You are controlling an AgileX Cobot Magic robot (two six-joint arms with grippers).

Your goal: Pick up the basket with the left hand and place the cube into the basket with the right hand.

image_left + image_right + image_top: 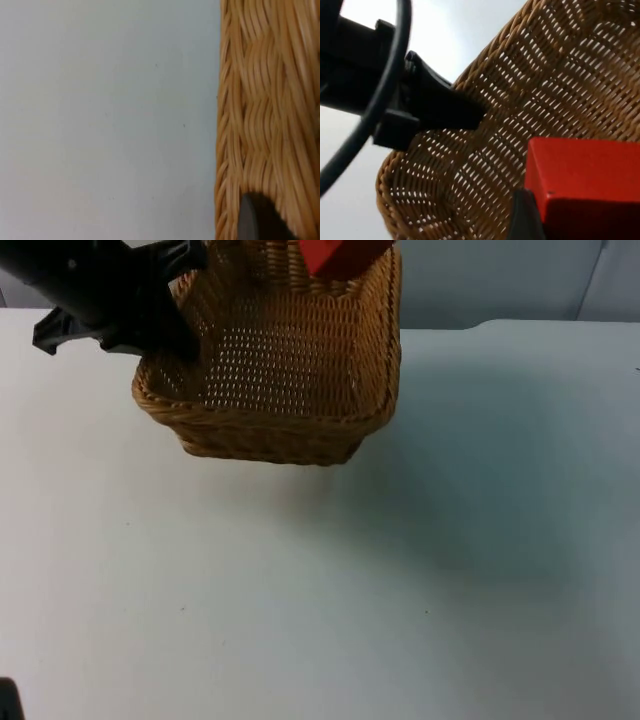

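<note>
Above the white table top [400,590] hung the woven tan wicker basket [280,370], tilted, the left gripper [175,335] clamped on its near-left rim. Over the basket's far rim the right gripper [530,220] held the red cube [340,255] — fingers closed on it.
</note>
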